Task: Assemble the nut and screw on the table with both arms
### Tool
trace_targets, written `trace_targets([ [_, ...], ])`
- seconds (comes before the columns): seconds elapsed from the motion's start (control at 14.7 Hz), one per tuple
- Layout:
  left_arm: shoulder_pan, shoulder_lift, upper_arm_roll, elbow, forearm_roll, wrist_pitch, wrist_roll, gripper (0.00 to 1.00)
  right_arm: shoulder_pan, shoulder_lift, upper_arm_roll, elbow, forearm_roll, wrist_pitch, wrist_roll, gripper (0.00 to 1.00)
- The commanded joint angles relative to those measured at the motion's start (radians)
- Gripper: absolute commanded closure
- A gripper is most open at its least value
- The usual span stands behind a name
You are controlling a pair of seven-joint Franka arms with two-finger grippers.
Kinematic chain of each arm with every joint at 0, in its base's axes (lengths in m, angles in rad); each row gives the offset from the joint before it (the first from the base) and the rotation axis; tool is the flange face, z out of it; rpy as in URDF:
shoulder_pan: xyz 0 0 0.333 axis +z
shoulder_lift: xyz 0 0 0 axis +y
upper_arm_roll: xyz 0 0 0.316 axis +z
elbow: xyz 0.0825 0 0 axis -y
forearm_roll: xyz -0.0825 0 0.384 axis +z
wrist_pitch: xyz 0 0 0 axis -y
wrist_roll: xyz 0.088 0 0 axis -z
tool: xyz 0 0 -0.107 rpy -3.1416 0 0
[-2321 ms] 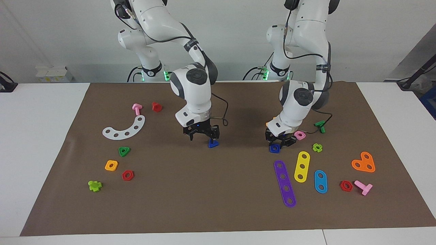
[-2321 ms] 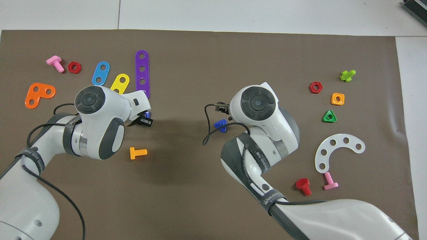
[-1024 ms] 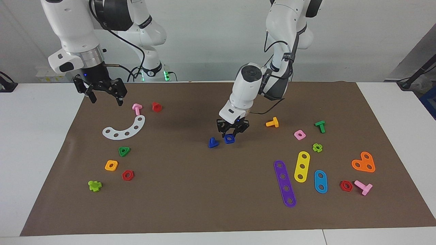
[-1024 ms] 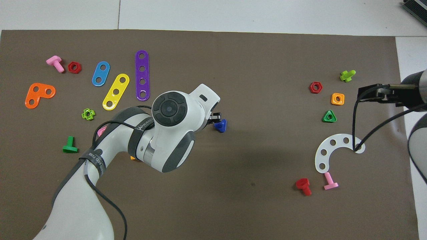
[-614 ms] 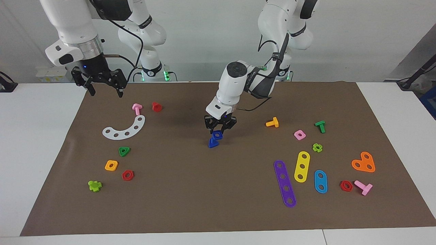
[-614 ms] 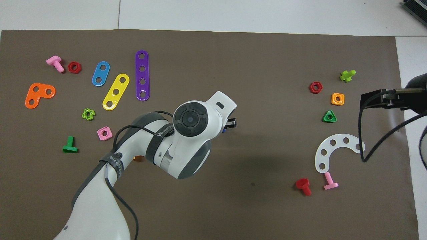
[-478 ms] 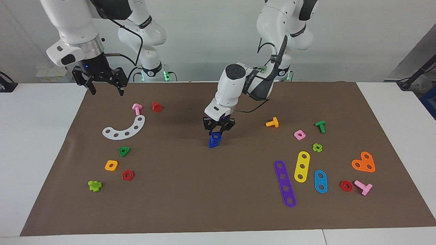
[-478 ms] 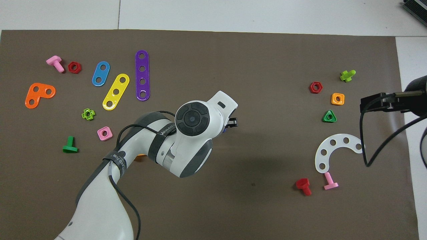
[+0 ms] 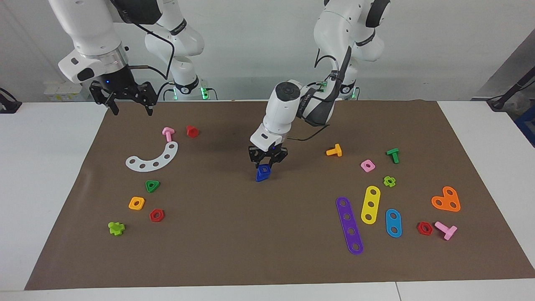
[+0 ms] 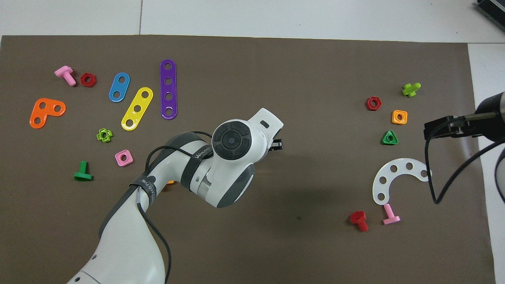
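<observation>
Nut [image 9: 263, 170] hidden overhead by left hand [image 9: 266, 164]

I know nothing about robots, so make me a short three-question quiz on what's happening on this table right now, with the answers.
1. True or false: the left gripper holds the dark-blue square nut directly over the dark-blue triangular-headed screw.
2. Which gripper hangs open in the air over the brown mat's edge at the right arm's end of the table? A left, B right.
3. Fill in: the small square nut lying beside the green triangular nut is coloured ____.

Key: 1 true. 2 B, the right gripper. 3 orange-yellow; the orange-yellow square nut lies on the mat.
</observation>
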State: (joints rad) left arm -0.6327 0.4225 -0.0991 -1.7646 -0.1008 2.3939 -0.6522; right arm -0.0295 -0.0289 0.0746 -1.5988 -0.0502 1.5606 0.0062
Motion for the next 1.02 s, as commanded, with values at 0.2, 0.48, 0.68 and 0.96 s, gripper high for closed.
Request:
trace_targets([
  [0.2, -0.030, 0.018, 0.021, -0.007, 0.000, 0.011, -0.006, 0.88, -0.009, -0.005, 0.002, 0.000, 0.029, -0.002, -0.045, 0.00],
  [0.48, -0.030, 0.016, 0.024, -0.012, 0.006, -0.004, -0.006, 0.88, -0.012, -0.006, -0.001, 0.005, 0.029, 0.001, -0.045, 0.00],
  [0.68, -0.028, 0.016, 0.024, -0.006, 0.026, -0.024, -0.006, 0.88, -0.007, -0.006, 0.001, 0.003, 0.027, 0.012, -0.040, 0.00],
  [0.96, -0.028, 0.013, 0.024, -0.001, 0.058, -0.076, -0.006, 0.88, -0.013, -0.006, 0.002, 0.008, 0.029, 0.021, -0.040, 0.00],
])
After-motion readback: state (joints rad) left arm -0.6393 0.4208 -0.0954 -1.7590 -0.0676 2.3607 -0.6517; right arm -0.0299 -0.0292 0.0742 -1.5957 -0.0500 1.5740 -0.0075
